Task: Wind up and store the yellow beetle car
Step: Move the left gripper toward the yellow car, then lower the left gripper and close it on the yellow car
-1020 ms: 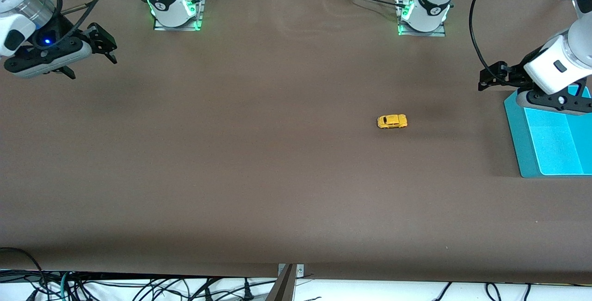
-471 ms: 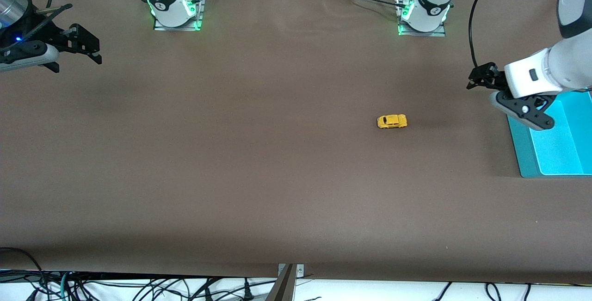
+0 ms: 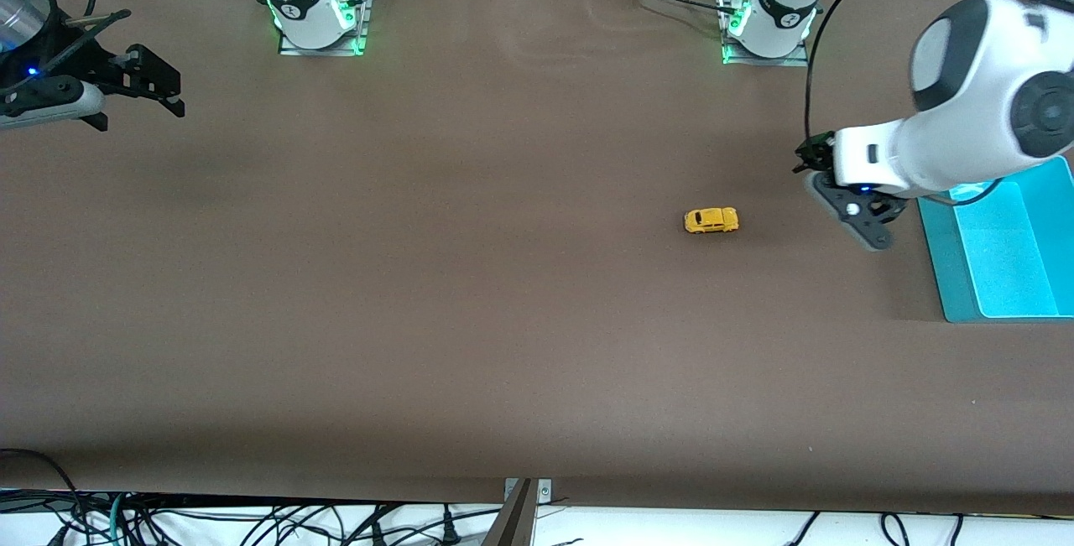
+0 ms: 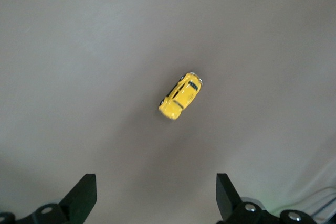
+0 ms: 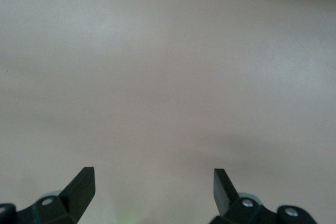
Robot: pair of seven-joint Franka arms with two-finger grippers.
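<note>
The yellow beetle car (image 3: 711, 220) stands on its wheels on the brown table, between the table's middle and the left arm's end. It also shows in the left wrist view (image 4: 180, 95), ahead of the open fingers. My left gripper (image 3: 810, 158) hangs open and empty above the table, between the car and the teal bin (image 3: 946, 278); its fingers (image 4: 84, 192) are spread wide. My right gripper (image 3: 159, 85) is open and empty above the right arm's end of the table, and its wrist view shows only bare table between the fingers (image 5: 84, 184).
The teal bin is open-topped and sits at the left arm's end of the table. Both arm bases (image 3: 319, 18) (image 3: 768, 26) stand along the table edge farthest from the front camera. Cables hang below the near edge.
My left gripper has moved from over the teal bin toward the car and turned downward. My right gripper drew back toward its end of the table, then held still. The car has not moved.
</note>
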